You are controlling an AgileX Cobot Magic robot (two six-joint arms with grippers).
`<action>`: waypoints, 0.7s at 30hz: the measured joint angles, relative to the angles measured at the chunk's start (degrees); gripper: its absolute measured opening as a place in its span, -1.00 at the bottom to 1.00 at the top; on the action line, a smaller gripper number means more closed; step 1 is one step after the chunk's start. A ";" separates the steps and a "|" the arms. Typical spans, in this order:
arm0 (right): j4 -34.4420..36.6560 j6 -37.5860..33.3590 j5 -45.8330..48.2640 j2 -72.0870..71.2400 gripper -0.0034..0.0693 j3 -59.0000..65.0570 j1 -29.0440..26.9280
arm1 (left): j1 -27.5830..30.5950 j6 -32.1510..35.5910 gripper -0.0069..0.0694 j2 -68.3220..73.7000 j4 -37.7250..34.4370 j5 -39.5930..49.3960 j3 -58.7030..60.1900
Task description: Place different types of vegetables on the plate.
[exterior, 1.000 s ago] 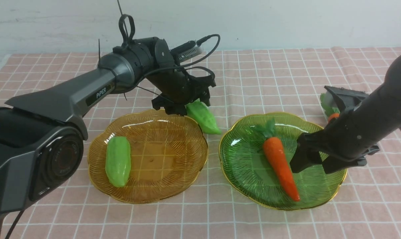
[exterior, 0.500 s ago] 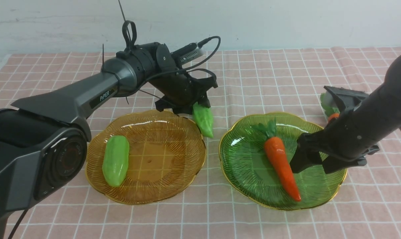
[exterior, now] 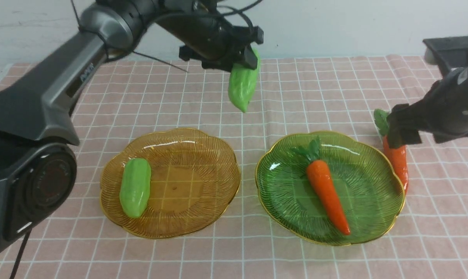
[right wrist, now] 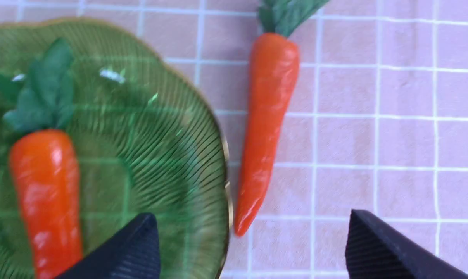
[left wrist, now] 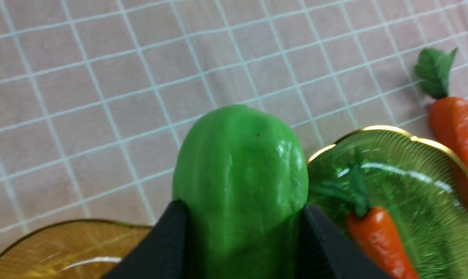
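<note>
One gourd [exterior: 241, 87] hangs nearly vertical, tip down, its upper end clamped in the left gripper [exterior: 244, 62] (arm stretched forward, high above the cloth [exterior: 334, 89]). The other gourd [exterior: 135, 187] lies on the amber plate [exterior: 195, 186], one carrot [exterior: 327, 193] on the green plate [exterior: 284, 186]. The right gripper [right wrist: 251, 221], jaws apart, hovers over the second carrot [exterior: 398, 166], which lies leaves-away on the cloth beside the green plate.

bright even light, glare on plates [exterior: 171, 144], wrist views blurred.
</note>
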 joint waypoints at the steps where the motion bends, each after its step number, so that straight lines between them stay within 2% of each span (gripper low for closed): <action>1: 0.00 0.66 -1.36 1.17 0.72 -0.12 -1.23 | 0.00 -0.05 -0.11 -0.18 2.36 1.37 -0.08; 4: 2.29 0.78 -3.60 5.77 0.72 -1.38 -4.81 | 0.00 -2.05 -0.11 -0.18 6.15 2.24 1.50; 7: 5.11 -0.31 -4.40 10.06 0.72 -3.20 -6.79 | -0.14 -2.53 -0.11 -0.33 6.88 2.35 4.31; 13: 8.72 -4.35 -6.35 16.63 0.72 -6.59 -7.19 | -0.96 -3.57 -0.11 -1.97 8.11 2.35 13.36; 21: 9.93 -4.89 -7.82 23.49 0.72 -11.48 -7.44 | -1.10 -4.79 -0.11 -2.24 8.48 2.29 19.30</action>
